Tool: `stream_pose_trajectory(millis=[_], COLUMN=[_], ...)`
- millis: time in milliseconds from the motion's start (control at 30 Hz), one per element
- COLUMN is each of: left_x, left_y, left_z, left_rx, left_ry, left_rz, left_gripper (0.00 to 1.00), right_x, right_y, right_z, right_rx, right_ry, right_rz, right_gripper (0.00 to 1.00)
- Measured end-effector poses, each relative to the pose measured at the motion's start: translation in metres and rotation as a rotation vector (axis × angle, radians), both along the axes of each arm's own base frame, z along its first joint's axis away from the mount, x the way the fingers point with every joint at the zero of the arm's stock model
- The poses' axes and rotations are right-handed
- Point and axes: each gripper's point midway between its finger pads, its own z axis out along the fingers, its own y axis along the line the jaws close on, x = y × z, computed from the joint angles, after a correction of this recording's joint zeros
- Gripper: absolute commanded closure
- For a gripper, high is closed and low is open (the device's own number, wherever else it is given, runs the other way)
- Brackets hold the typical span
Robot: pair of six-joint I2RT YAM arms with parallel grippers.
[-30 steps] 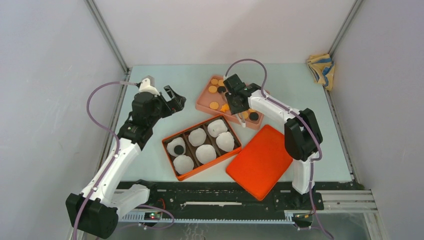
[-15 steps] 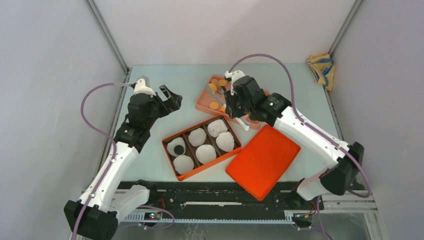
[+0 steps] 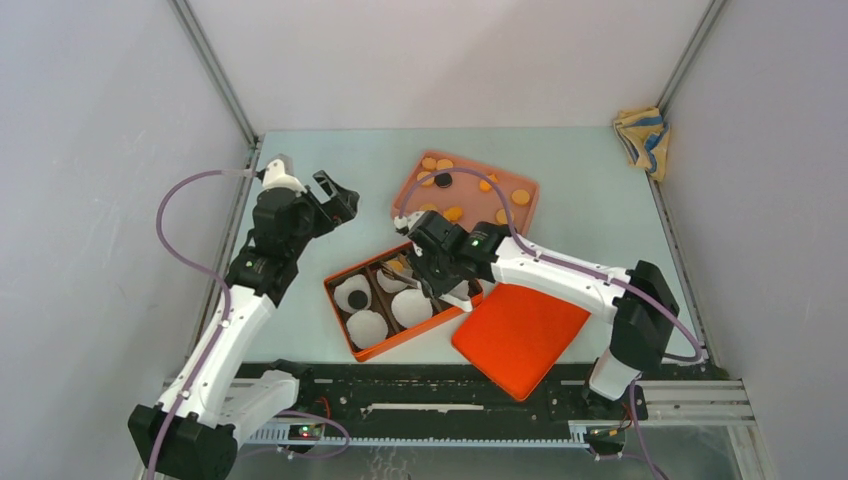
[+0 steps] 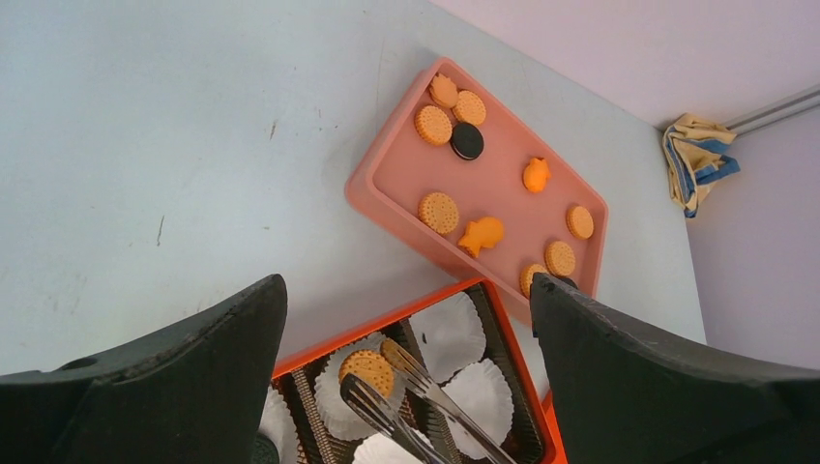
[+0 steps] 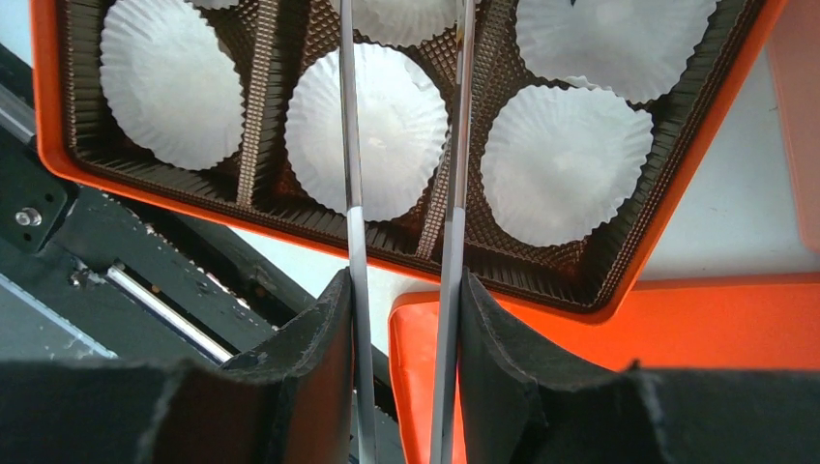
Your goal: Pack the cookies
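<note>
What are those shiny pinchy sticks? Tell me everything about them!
They are tongs: two thin, shiny arms that look like metal. The right gripper clamps them between its black fingers. They reach over the orange box, and a round orange cookie lies between their tips, in a white paper cup.

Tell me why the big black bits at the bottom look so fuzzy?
Left wrist view: the left fingers sit very close to the lens, so they look soft, while the cookies are sharp. Right wrist view: the right fingers blur the same way; the tongs gleam, the cups are crisp. Top view: even light, soft shadows.
</note>
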Motion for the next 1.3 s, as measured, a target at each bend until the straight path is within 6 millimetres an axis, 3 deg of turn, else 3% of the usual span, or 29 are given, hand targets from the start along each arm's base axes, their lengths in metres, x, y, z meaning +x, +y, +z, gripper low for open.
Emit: stream_pose_trajectory(millis=[67,200,333,467,667,867,1000,1100,1200,1300], left_x=[-0.001,-0.001,-0.001,-0.001,-0.003,-0.003,-0.002,-0.001,0.001,0.003], left_y=[0.002,0.005,0.007,0.007,0.003,-0.002,-0.006,-0.007,-0.008,-0.008], left_z=[0.001,0.002,0.001,0.001,0.001,0.003,0.009,0.011,0.008,0.005], left_rx=[-0.004,-0.006,-0.005,-0.008,-0.017,-0.034,-0.047,-0.053,-0.055,-0.053], left_ry=[-0.002,-0.003,0.002,0.003,0.004,0.001,-0.020,-0.028,-0.021,-0.010], left_rz=[0.006,0.016,0.020,0.018,-0.007,-0.033,-0.049,-0.052,-0.054,-0.055], left_gripper=[0.00,0.00,0.00,0.00,0.00,0.00,0.00,0.00,0.00,0.00], right_x=[0.000,0.002,0.003,0.004,0.004,0.011,0.031,0.061,0.100,0.137], right_y=[0.000,-0.001,-0.001,0.002,0.004,-0.003,-0.014,-0.032,-0.053,-0.064], right_z=[-0.008,-0.016,-0.019,-0.016,-0.003,0.041,0.082,0.096,0.089,0.066], right_rx=[-0.018,-0.037,-0.046,-0.037,-0.020,0.039,0.111,0.139,0.111,0.051], right_ry=[0.014,0.020,0.024,0.020,0.004,-0.078,-0.163,-0.200,-0.211,-0.205], right_rz=[-0.002,-0.014,-0.021,-0.021,-0.019,-0.045,-0.102,-0.188,-0.291,-0.367], right_gripper=[0.76,0.55,0.46,0.44,0.48,0.49,0.48,0.48,0.47,0.47])
